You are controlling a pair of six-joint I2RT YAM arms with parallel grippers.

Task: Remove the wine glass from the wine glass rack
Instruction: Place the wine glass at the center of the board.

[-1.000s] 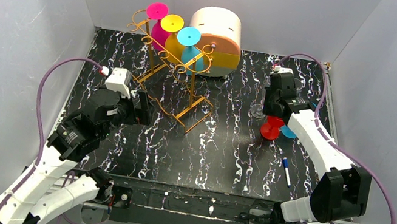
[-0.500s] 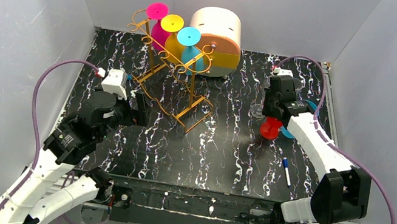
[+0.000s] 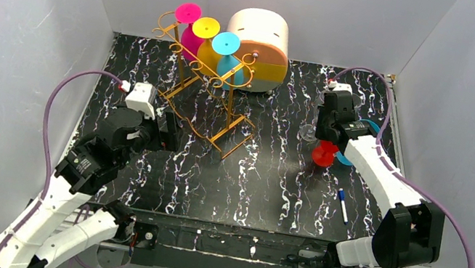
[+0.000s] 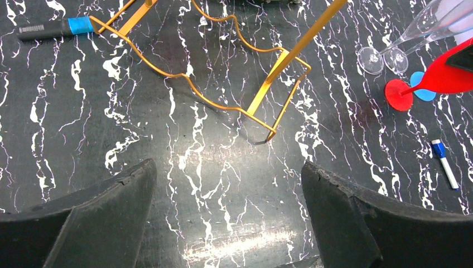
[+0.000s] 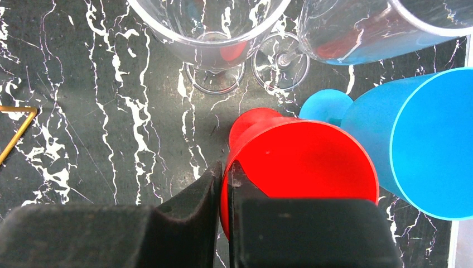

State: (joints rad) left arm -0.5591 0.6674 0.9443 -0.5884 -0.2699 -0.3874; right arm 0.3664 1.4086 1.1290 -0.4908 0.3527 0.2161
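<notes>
Top external view: a red wine glass (image 3: 323, 153) is off the gold wire rack (image 3: 209, 92) and sits at the right side of the black marbled table (image 3: 263, 183), well apart from the rack. The right gripper (image 3: 323, 136) holds it there. The right wrist view shows the jaws nearly closed, pinching the glass's rim with one finger (image 5: 195, 192) outside the bowl and the other inside. A blue glass (image 5: 424, 145) sits just beside it, and two clear glasses (image 5: 212, 28) are close by. Three bright glasses (image 3: 205, 27) hang upside down from the rack's rails, in front of a round white-and-orange box (image 3: 262, 39). The left gripper (image 3: 169, 129) hovers near the rack's base, jaws spread wide and holding nothing. A pen (image 3: 343, 205) lies near the right arm.
</notes>
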